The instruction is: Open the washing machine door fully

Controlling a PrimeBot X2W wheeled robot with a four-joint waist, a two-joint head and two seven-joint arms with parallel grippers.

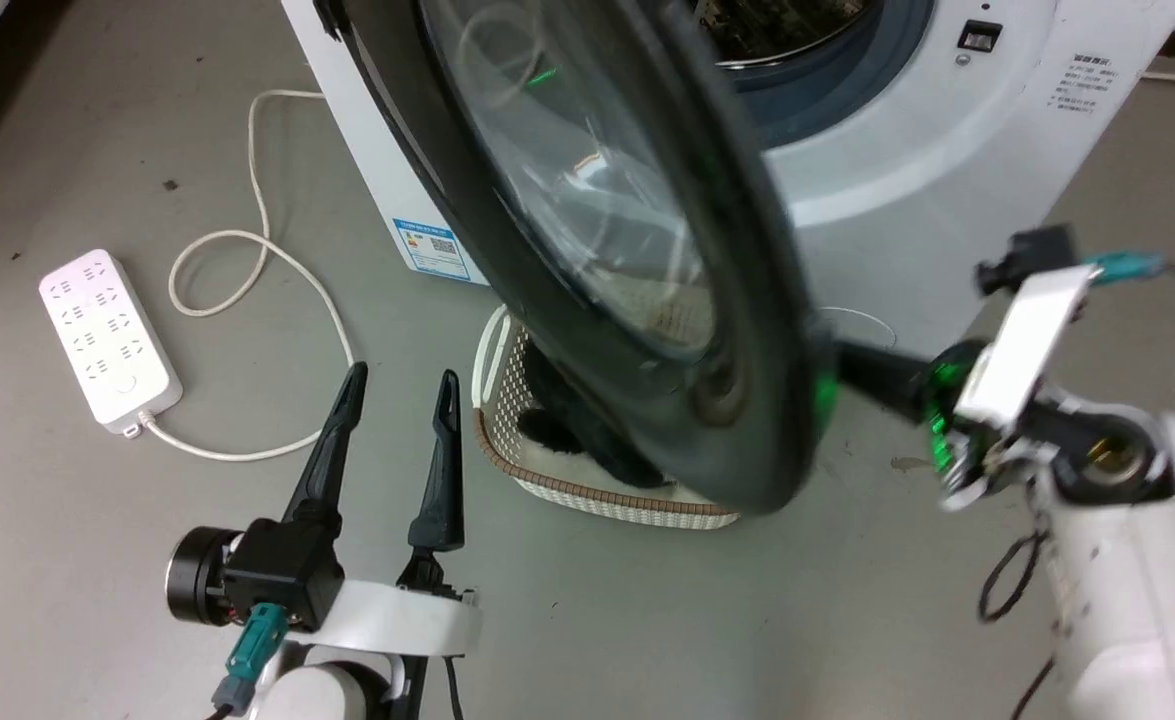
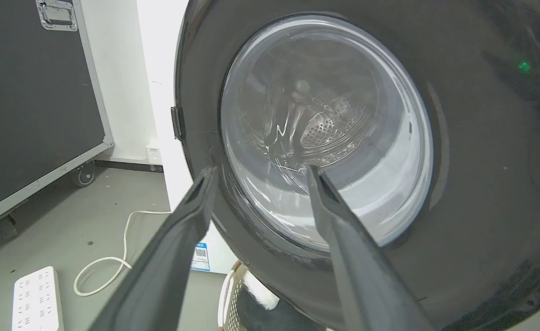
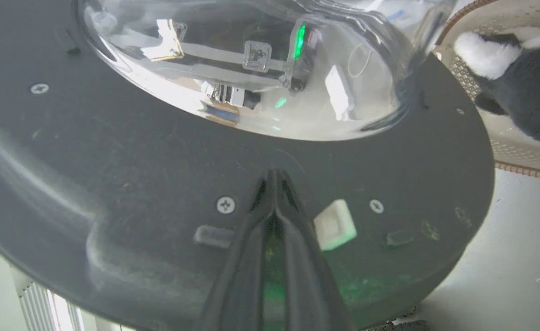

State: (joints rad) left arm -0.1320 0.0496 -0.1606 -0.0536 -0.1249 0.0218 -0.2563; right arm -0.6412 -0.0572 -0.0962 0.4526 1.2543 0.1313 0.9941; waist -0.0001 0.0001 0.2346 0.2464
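right hand fingers together, tips against washing machine door inner face; i'd push steadily along the hinge arc; left hand apart, idle

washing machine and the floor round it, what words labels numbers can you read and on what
The blue sticker low on the washing machine front: small print and a square code, too small to read.
The printed lines at the front's upper right: blurred, unreadable.
The power strip on the floor: no legible marking.
So nothing can be quoted.
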